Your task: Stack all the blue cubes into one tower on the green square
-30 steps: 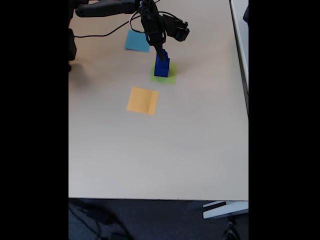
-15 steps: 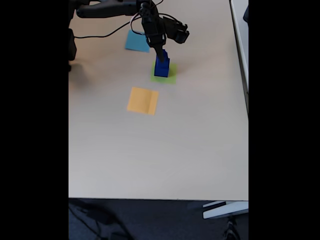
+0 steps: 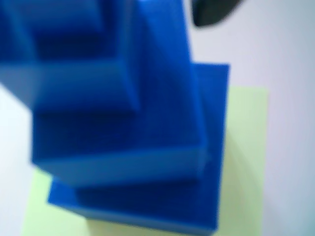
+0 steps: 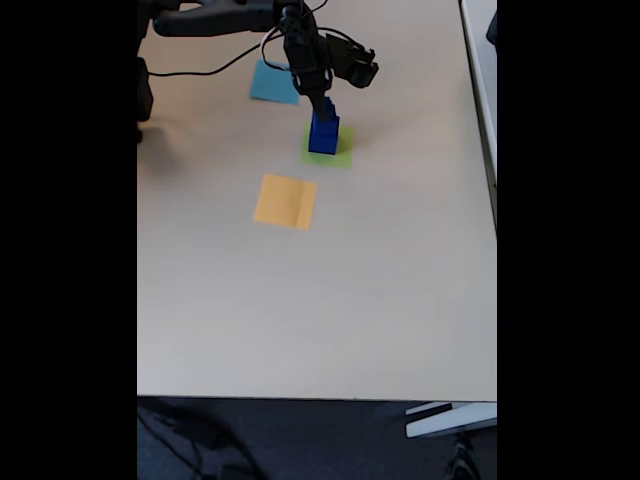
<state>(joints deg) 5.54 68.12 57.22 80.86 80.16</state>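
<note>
The blue cubes stand as one stepped tower (image 4: 323, 133) on the green square (image 4: 343, 155) in the fixed view. My gripper (image 4: 324, 104) reaches down from the upper left, its tips at the tower's top; how the jaws stand is hidden there. The wrist view is very close and blurred: the tower (image 3: 123, 137) has its widest cube at the bottom on the green square (image 3: 246, 147). A dark fingertip (image 3: 216, 12) shows at the top edge, right of the cubes.
A light-blue square (image 4: 272, 84) lies behind and left of the tower, an orange-yellow square (image 4: 285, 201) in front and left of it. A black cable (image 4: 210, 68) runs across the table's far left. The beige table (image 4: 320, 320) ends at its front edge.
The arm has shifted very slightly at the top of the tower. The tower and the coloured squares have not moved.
</note>
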